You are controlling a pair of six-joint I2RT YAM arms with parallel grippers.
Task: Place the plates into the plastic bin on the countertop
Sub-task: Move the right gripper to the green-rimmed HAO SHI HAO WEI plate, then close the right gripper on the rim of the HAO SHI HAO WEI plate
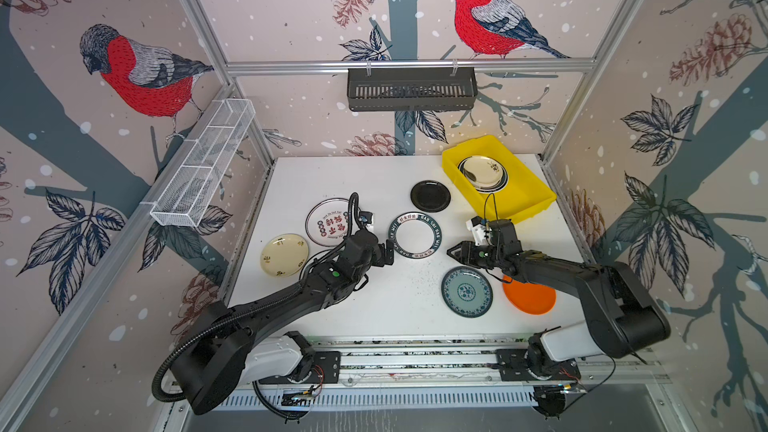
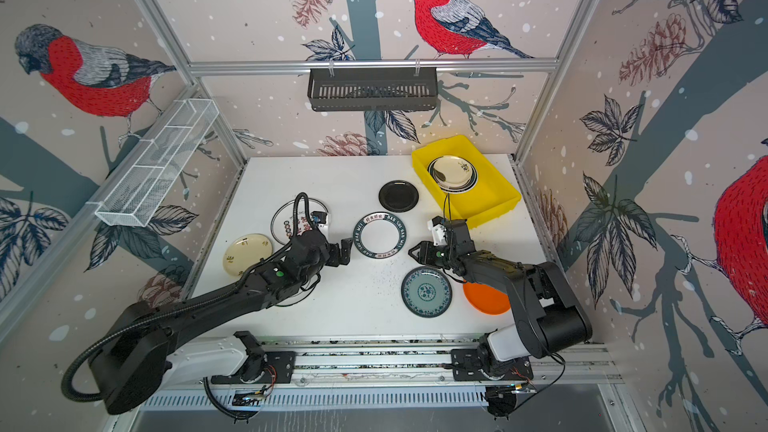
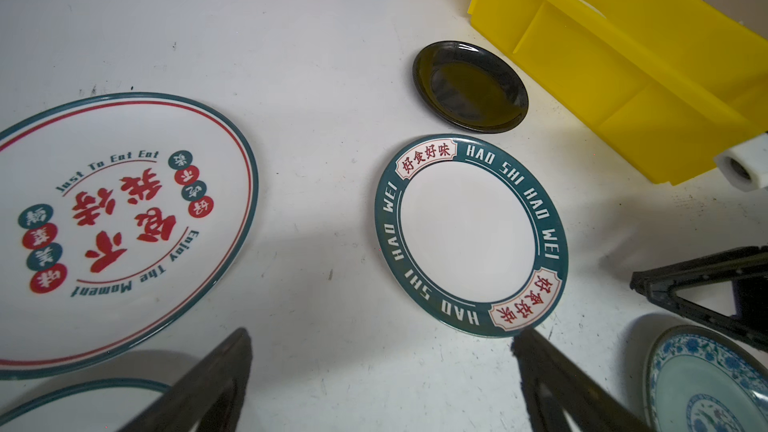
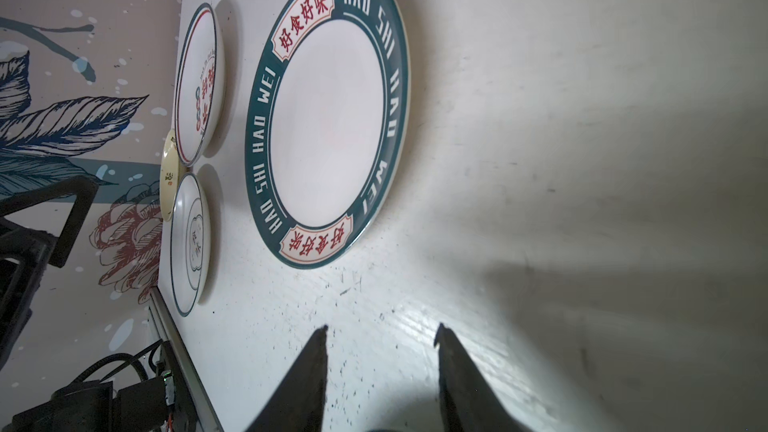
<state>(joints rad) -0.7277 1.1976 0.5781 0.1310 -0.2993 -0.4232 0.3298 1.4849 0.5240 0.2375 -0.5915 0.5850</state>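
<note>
**Seven plates loose, stack in bin**

Flat white speckled countertop (image 1: 395, 309) holds seven round plates: lettered-rim (image 1: 414, 235), red-script (image 1: 326, 224), cream (image 1: 284, 255), glossy black (image 1: 430, 196), teal-patterned (image 1: 466, 291), orange (image 1: 532, 299), and green-rimmed white (image 4: 189, 243) under the left arm. Yellow plastic bin (image 1: 523, 199), far right, holds a cream-topped stack (image 1: 482, 172) of at least two. Left gripper (image 1: 390, 251) jaws wide apart, empty. Right gripper (image 1: 453, 252) jaws part-way apart, empty. They flank the lettered-rim plate.

Robot lab cell: aluminium frame (image 1: 407, 65), bird-wallpaper panels (image 1: 291, 14), rail-mounted arms (image 1: 291, 299).
</note>
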